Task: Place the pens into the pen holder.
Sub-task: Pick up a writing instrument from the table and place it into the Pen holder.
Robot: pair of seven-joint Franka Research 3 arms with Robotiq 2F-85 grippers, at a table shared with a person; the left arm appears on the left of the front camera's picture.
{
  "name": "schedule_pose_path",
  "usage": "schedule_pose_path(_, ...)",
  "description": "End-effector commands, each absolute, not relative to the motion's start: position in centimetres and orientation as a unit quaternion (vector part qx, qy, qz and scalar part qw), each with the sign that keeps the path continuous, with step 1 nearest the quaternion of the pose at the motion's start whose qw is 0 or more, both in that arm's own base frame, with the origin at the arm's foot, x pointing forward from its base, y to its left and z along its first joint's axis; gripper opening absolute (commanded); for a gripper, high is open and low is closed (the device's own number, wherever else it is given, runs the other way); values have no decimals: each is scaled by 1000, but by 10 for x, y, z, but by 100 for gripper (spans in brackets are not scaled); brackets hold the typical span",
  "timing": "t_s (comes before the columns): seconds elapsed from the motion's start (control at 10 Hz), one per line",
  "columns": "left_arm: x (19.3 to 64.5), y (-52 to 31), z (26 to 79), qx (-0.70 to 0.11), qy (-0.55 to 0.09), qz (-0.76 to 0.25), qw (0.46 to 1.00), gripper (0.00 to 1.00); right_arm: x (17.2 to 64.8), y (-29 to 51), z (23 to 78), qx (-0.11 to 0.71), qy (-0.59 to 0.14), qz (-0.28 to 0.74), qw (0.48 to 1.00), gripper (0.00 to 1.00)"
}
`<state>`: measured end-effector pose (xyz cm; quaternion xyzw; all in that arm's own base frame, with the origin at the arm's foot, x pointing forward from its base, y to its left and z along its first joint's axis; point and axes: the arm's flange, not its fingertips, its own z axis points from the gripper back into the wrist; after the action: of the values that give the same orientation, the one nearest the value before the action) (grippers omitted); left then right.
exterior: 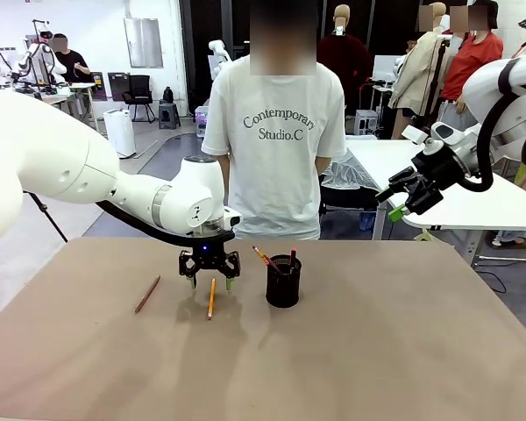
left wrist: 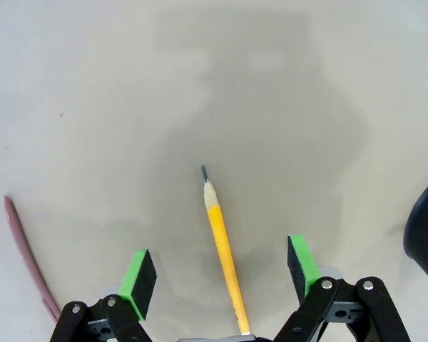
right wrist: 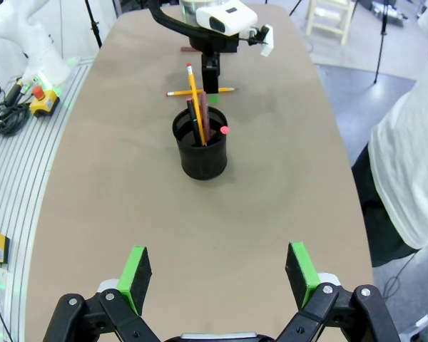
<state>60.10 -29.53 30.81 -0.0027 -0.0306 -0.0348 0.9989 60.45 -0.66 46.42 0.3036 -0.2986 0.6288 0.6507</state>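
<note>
- Two pens lie loose on the table (exterior: 403, 351). One is a yellow pencil (left wrist: 223, 256) with a sharpened wooden cone and a dark lead tip. The other is a thin, plain reddish-brown pen (exterior: 146, 294), well apart from it on the robot's left.
- Several more sticks stand slanted in the pen holder (right wrist: 200, 146), a small black round cup with a solid rim, near the yellow pencil on its right.
- The left gripper (exterior: 209, 281) points straight down, low over the table. Its green pads are spread to either side of the yellow pencil with a gap on each side, gripping nothing.
- The left wrist view gives the pencil's point and those gaps, with the cup as a dark curved edge at the frame's right.
- The right wrist view looks down into the cup: a yellow pencil with an eraser end, a dark stick, a reddish-brown one and a round red cap.
- The right gripper (exterior: 401, 203) hangs high off to the right, with its jaws wide apart and empty.
- The table top is matte, smooth and brown.
- A person (exterior: 276, 132) in a white printed T-shirt stands at the far side.
</note>
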Motion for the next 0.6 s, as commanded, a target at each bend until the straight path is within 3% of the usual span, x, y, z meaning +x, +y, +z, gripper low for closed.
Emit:
schedule_pose_path(0.0, 603, -294, 306, 15, -31, -16, 999, 83, 604, -6, 467, 299, -300, 631, 650, 100)
schedule_pose_path(0.4, 606, -293, 305, 16, -33, -13, 999, 4, 604, -6, 467, 299, -300, 631, 650, 100)
schedule_pose_path(0.5, 606, -293, 304, 17, -31, -11, 999, 0, 604, -6, 467, 299, -300, 631, 650, 100)
